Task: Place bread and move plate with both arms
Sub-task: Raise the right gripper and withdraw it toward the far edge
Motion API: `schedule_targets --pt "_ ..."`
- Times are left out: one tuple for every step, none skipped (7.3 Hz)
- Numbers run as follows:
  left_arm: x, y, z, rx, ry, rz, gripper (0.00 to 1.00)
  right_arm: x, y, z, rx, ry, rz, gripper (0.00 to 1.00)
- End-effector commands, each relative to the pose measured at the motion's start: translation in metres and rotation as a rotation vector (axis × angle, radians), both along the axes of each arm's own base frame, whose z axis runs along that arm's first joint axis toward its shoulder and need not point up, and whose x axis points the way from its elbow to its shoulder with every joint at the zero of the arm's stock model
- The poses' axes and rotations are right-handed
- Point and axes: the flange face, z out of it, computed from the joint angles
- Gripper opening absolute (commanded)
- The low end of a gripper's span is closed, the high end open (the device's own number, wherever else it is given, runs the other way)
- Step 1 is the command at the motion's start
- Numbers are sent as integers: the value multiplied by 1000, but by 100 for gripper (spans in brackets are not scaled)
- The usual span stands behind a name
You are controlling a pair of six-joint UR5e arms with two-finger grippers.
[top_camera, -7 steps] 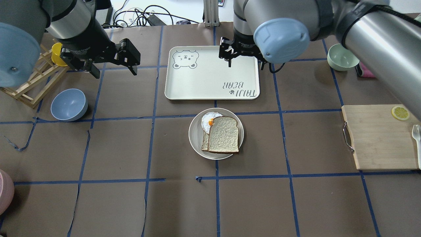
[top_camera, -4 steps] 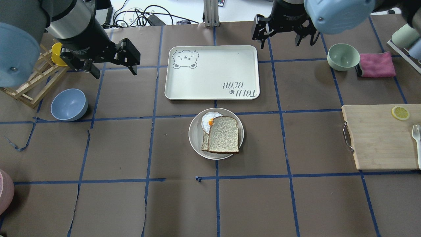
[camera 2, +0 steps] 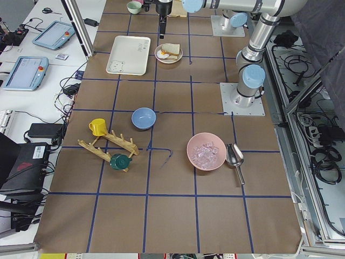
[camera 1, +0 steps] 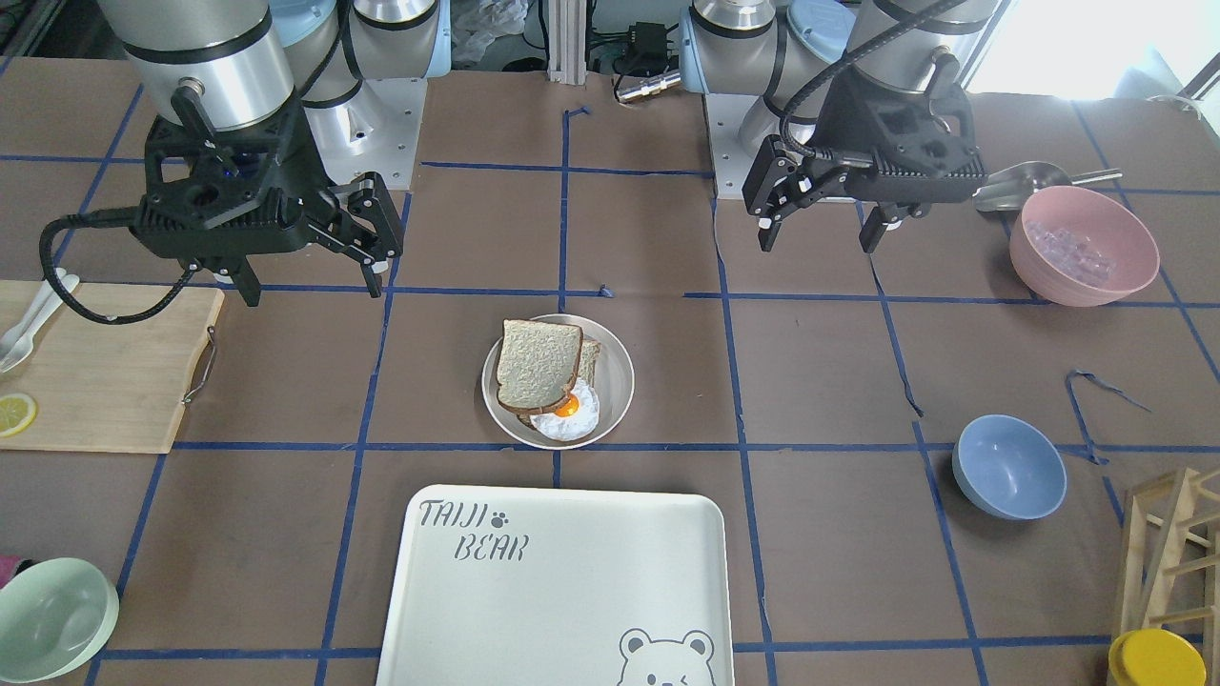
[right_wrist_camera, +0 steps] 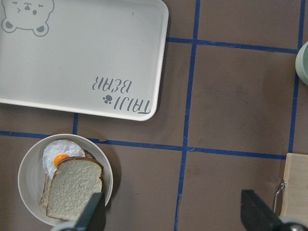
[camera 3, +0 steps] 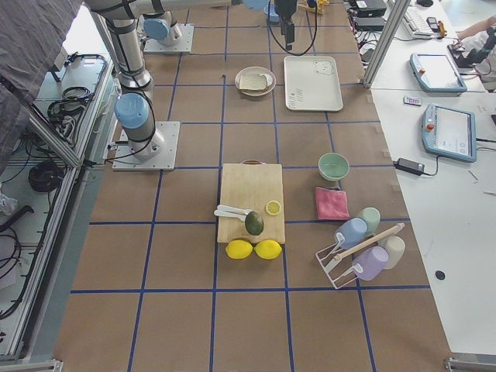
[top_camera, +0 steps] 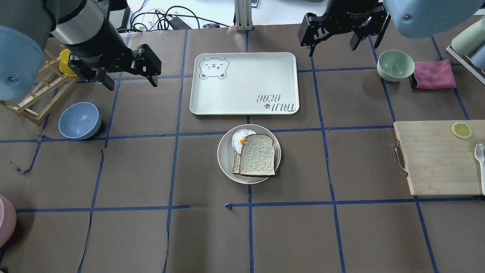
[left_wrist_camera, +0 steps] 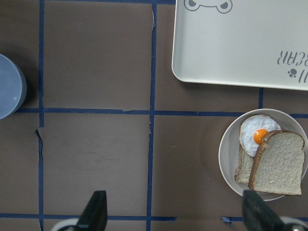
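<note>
The bread (top_camera: 258,155) lies on the cream plate (top_camera: 225,155) at the table's middle, on top of a smaller tan slice (top_camera: 236,163) and beside a fried egg (top_camera: 239,138). It also shows in the front view (camera 1: 537,364) and in both wrist views (left_wrist_camera: 279,163) (right_wrist_camera: 74,186). My left gripper (top_camera: 132,84) is open and empty, high above the table, left of the tray. My right gripper (top_camera: 333,49) is open and empty, high above the table's far edge, right of the tray. Both are well away from the plate.
The white TAIJI BEAR tray (top_camera: 244,83) lies just beyond the plate. A blue bowl (top_camera: 79,120) and a wooden rack (top_camera: 38,94) are on the left. A green bowl (top_camera: 395,65), a pink cloth (top_camera: 434,74) and a cutting board (top_camera: 435,159) are on the right.
My right gripper has moved from over the tray's far right corner to the right and farther back, beyond the tray. The left arm, bread and plate have not moved.
</note>
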Motion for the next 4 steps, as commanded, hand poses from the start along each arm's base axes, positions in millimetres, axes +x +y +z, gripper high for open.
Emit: schedule_targets --pt "0 2 0 10 0 1 100 -5 28 13 54 15 45 100" --pt "0 2 1 10 0 1 100 -5 27 8 64 15 35 100" --pt "1 2 1 10 -1 1 100 -6 30 2 79 15 30 100" --pt "0 2 -1 18 0 2 100 -7 30 1 76 15 30 100"
